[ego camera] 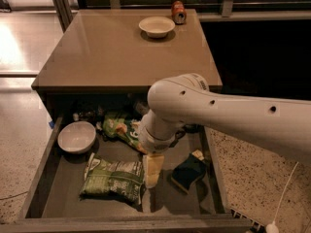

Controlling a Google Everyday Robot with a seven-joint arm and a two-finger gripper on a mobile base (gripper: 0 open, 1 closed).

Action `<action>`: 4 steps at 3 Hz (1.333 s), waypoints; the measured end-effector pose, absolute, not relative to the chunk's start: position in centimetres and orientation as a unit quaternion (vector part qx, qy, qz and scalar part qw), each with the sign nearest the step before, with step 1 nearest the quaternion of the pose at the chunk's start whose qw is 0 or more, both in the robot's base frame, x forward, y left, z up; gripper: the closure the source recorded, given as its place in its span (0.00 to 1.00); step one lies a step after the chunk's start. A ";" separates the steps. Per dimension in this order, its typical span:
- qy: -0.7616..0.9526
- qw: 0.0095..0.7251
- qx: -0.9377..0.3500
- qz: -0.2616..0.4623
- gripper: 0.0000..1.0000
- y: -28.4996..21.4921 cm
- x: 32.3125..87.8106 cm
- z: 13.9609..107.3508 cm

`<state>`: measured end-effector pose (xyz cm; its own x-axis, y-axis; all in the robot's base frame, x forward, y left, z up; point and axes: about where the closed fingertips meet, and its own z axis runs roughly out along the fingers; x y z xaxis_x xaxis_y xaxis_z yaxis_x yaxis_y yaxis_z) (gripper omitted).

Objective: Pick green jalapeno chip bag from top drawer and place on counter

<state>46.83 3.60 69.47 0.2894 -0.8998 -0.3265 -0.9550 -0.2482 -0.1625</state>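
Below, top drawer (62,191) holding green jalapeno chip bag (114,177), white bowl (77,137), pincer (152,171) beside bag, grip unclear.

Counter (112,52): smooth, glossy tan.
Top drawer (63,193): matt grey-brown.
Green jalapeno chip bag (114,178): crinkled, faintly shiny film.
Gripper (152,178), low in drawer just right of bag: pale, matt.
Arm (218,110): smooth white plastic shell.
Drawer bowl (77,136): glossy white.
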 end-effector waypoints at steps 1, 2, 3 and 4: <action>0.589 0.164 -0.787 0.085 0.00 3.6 46.6 69.4; 0.575 0.142 -0.798 0.110 0.00 4.1 44.3 67.6; 0.575 0.142 -0.798 0.110 0.00 4.1 44.3 67.6; 0.581 0.139 -0.796 0.094 0.00 4.2 44.2 67.4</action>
<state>44.17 4.23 67.44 0.3064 -0.8995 -0.3114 -0.9518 -0.2856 -0.1116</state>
